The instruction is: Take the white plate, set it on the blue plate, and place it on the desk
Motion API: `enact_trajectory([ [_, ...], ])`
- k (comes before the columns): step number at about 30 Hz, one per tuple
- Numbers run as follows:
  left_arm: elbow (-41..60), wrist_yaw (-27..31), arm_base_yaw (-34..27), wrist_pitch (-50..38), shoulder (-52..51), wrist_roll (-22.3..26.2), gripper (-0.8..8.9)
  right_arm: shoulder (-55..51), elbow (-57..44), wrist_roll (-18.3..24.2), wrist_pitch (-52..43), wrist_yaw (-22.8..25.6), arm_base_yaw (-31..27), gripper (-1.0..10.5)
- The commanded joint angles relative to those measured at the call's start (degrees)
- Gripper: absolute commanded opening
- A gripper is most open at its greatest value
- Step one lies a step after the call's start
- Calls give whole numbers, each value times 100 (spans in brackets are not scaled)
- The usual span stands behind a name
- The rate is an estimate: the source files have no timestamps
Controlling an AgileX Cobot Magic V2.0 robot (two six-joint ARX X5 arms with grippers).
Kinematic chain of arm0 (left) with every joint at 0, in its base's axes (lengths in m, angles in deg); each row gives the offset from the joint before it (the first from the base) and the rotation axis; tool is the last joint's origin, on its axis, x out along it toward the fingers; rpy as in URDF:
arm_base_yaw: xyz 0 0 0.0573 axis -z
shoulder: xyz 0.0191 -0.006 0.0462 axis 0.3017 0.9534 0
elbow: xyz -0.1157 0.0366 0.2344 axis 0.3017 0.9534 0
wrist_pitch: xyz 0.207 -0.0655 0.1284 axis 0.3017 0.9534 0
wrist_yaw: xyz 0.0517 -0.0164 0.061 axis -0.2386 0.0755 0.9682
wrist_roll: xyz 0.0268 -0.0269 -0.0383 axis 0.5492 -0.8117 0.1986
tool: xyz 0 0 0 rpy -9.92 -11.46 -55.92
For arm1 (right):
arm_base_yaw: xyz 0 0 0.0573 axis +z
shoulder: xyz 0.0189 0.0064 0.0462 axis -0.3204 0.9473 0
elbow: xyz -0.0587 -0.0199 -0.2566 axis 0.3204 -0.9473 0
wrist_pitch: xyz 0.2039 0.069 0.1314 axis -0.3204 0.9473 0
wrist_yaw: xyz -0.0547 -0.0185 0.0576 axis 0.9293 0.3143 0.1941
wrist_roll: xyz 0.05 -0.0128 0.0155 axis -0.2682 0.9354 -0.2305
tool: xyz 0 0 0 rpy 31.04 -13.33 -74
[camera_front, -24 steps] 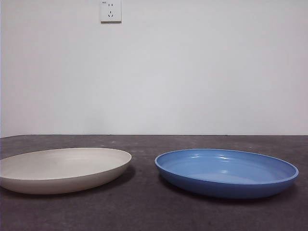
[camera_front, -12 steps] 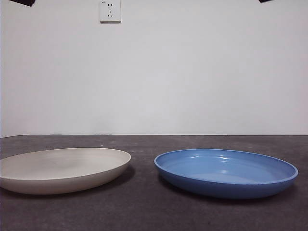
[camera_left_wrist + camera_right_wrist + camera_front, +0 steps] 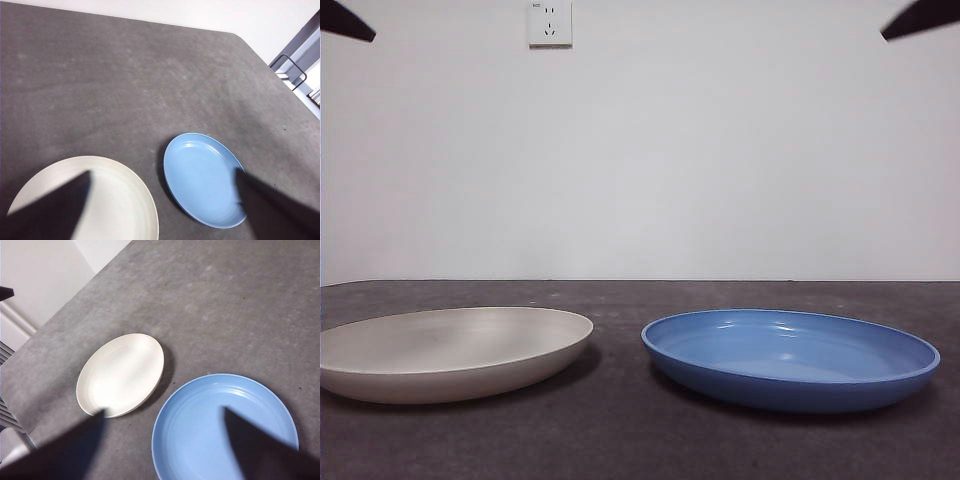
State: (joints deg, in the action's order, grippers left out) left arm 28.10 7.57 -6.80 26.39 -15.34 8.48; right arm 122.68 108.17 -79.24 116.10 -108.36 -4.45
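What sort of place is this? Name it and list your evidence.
Probably an indoor lab or test room: a bare white wall with a socket, and a dark grey desk holding only a white plate and a blue plate.

Dark grey desk (image 3: 620, 440) with two plates on it

The white plate (image 3: 450, 350) and the blue plate (image 3: 790, 358) both lie flat on the mottled, matte top, side by side with a narrow strip of bare desk between their rims, not touching. Each plate sits upright and casts a soft shadow on the surface. Behind them the tabletop runs back to a pale wall.
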Motion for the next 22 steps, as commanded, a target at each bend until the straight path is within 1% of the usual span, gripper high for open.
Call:
enact_trajectory([
  [1,-140,-15,28,-96,31,85,572,46,98,63,-39,-17,31,626],
  [5,-140,-17,57,-72,28,-22,572,44,98,63,-39,-17,31,625],
  [10,-188,-17,-2,199,28,-85,558,42,98,22,-26,-46,31,625],
  [16,-278,-20,-529,579,260,-85,558,39,98,-22,9,-474,31,625],
  [20,-278,-35,-809,820,697,-81,558,39,98,-118,11,-627,31,625],
  [22,-278,-157,-929,905,979,0,558,39,98,-120,13,-734,31,625],
])
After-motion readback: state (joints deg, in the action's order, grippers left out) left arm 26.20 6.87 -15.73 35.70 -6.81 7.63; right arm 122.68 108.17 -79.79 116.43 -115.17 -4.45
